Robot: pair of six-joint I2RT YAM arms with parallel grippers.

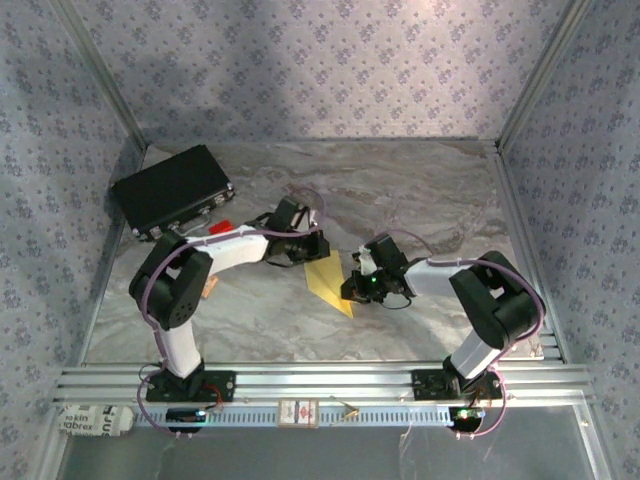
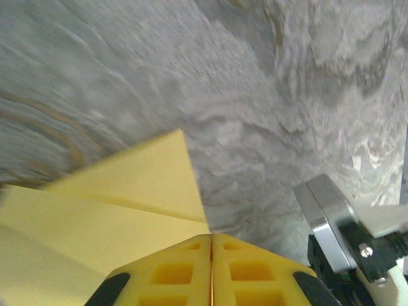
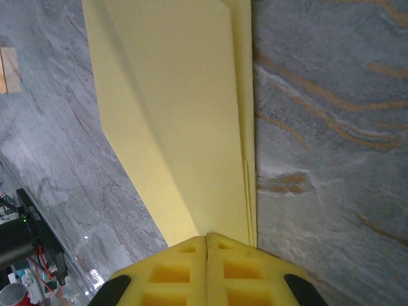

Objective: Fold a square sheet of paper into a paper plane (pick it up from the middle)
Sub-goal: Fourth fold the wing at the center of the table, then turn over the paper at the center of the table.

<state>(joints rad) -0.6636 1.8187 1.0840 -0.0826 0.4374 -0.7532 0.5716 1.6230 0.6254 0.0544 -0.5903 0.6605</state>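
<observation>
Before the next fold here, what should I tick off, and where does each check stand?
1. Left gripper shut: ok.
2. Right gripper shut: ok.
3. Paper folded, lying on the table between both grippers: ok.
4. Paper clamped in either gripper, not just pressed: cannot tell.
5. Case and red block apart from the paper: ok.

paper plane (image 1: 332, 278) on table (image 1: 430, 190) centre, case (image 1: 172, 190) behind left (small block (image 1: 221, 227) before it)
</observation>
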